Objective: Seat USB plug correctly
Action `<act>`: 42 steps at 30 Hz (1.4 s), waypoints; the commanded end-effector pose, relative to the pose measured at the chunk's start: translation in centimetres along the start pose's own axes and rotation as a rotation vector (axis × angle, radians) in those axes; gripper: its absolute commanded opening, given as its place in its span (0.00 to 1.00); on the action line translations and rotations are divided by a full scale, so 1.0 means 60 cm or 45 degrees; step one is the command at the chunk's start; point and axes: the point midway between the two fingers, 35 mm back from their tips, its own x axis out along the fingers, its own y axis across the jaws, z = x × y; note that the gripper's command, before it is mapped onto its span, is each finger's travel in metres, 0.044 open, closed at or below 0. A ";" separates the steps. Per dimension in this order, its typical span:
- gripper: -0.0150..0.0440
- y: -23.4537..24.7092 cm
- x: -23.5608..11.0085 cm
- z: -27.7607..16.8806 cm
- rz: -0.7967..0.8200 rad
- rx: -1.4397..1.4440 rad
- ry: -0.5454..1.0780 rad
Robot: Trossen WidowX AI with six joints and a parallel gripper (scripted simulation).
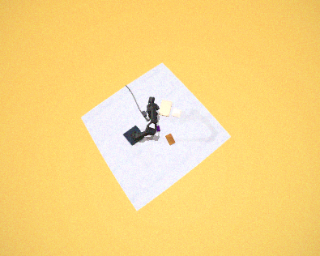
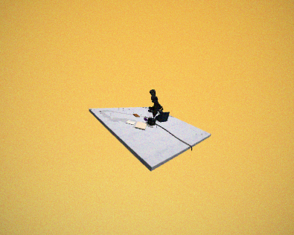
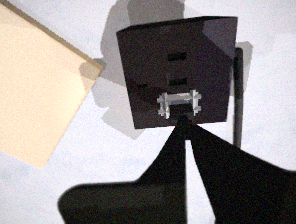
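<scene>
In the wrist view the dark power cube (image 3: 150,60) stands on the white table top (image 3: 125,150), its top facing the camera with two empty slots. The metal USB plug (image 3: 179,104) sits in the socket nearest the fingers. My gripper (image 3: 185,131) is shut on the plug's near end, right above the cube. In the exterior view the cube (image 2: 151,120) is a small dark block under the bent arm (image 2: 154,104). In the top view the arm (image 1: 151,109) covers the cube.
A black cable (image 3: 238,95) (image 1: 133,97) (image 2: 174,137) runs from the cube to the table edge. A cream pad (image 3: 35,95) (image 1: 165,107) (image 2: 141,126) lies beside the cube, with a smaller cream block (image 1: 177,113) (image 2: 130,122) past it. An orange tile (image 1: 170,139) (image 2: 136,115) and the arm's dark base (image 1: 132,135) are nearby.
</scene>
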 end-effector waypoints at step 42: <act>0.25 0.000 0.010 0.001 0.001 -0.004 -0.003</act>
